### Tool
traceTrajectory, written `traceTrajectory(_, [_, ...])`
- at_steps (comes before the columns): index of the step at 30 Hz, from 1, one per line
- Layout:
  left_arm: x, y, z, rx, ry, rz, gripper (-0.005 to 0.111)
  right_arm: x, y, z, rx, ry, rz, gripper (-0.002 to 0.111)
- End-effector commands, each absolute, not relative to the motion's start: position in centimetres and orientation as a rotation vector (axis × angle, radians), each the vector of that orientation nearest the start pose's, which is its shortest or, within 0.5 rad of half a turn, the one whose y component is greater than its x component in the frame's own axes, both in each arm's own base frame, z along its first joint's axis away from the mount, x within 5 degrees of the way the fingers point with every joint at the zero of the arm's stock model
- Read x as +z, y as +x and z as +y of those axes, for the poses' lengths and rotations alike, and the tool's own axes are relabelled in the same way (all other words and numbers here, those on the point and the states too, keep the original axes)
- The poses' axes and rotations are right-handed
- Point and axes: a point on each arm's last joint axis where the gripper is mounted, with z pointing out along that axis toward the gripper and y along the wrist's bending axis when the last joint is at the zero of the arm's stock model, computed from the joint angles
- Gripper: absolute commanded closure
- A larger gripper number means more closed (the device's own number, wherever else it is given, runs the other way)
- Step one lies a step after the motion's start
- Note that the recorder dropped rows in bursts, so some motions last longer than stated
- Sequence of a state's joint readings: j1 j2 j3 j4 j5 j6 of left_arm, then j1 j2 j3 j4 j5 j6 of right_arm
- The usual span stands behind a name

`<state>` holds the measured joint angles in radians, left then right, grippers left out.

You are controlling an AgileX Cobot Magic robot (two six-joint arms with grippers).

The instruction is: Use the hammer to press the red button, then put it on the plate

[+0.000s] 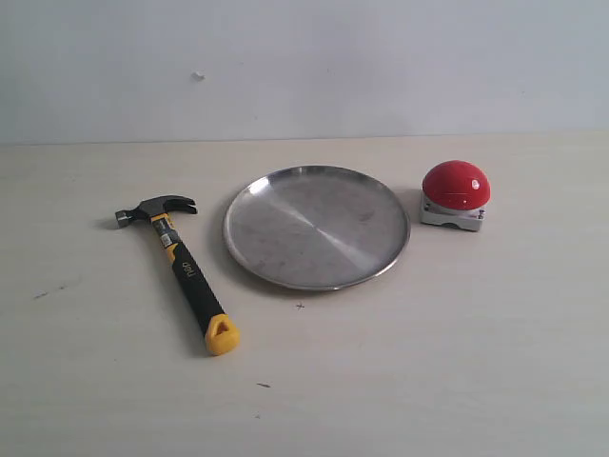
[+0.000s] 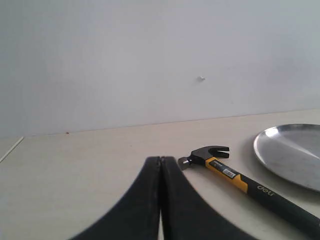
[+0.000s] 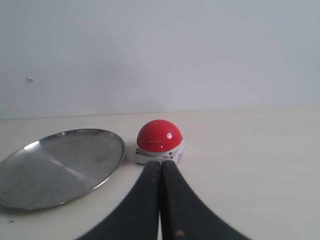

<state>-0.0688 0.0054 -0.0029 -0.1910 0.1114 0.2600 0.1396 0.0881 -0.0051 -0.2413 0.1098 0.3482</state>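
We are looking at the hammer [image 1: 176, 267] lying flat on the pale table [image 1: 428, 362], left of the plate [image 1: 317, 227] in the exterior view. Its dark head is pointing toward the wall and its yellow end toward the camera. The red button [image 1: 456, 186] is standing just right of the plate, not touching it. Our left gripper [image 2: 161, 160] is held back from the hammer and our right gripper [image 3: 160, 163] back from the button. Both are showing their 2 jaws pressed together, gripping nothing.
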Motion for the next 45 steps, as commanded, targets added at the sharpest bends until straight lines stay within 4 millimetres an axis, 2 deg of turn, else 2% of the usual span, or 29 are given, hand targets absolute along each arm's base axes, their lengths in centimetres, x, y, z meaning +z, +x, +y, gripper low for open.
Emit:
traceTrajectory(1, [20.4,5.6,-0.6,-0.014,0.133,1.577,0.107,19.9,6.3,0.6,0.166,0.000,1.676,0.108])
traceTrajectory(9, [20.5,5.6,-0.6,0.006,0.147,1.564,0.107,19.9,6.3,0.6,0.166,0.000,1.676,0.108])
traceTrajectory(12, [21.8,5.6,-0.3,0.042,0.129,1.427,0.107,19.9,6.3,0.6,0.166,0.000,1.676,0.108])
traceTrajectory(15, [22.5,5.4,0.0,-0.131,-0.059,1.352,0.107,19.9,6.3,0.6,0.168,0.002,1.676,0.108])
traceTrajectory(19, [22.5,5.4,0.0,-0.419,-0.301,1.333,0.107,19.9,6.3,0.6,0.168,0.002,1.676,0.108])
traceTrajectory(29, [23.2,5.3,0.2,-0.596,-0.440,1.225,0.107,19.9,6.3,0.6,0.166,0.000,1.676,0.108])
traceTrajectory(33, [25.8,5.3,-0.2,-0.552,-0.365,1.296,0.107,19.9,6.3,0.6,0.166,0.000,1.676,0.108])
traceTrajectory(39, [31.3,6.1,-0.5,-0.514,-0.314,1.367,0.107,19.9,6.3,0.6,0.166,0.000,1.676,0.108])
traceTrajectory(41, [32.7,7.3,-0.7,-0.457,-0.272,1.431,0.107,19.9,6.3,0.6,0.166,0.000,1.676,0.108])
traceTrajectory(45, [34.4,10.9,-1.2,-0.330,-0.163,1.624,0.107,19.9,6.3,0.6,0.166,0.000,1.676,0.108])
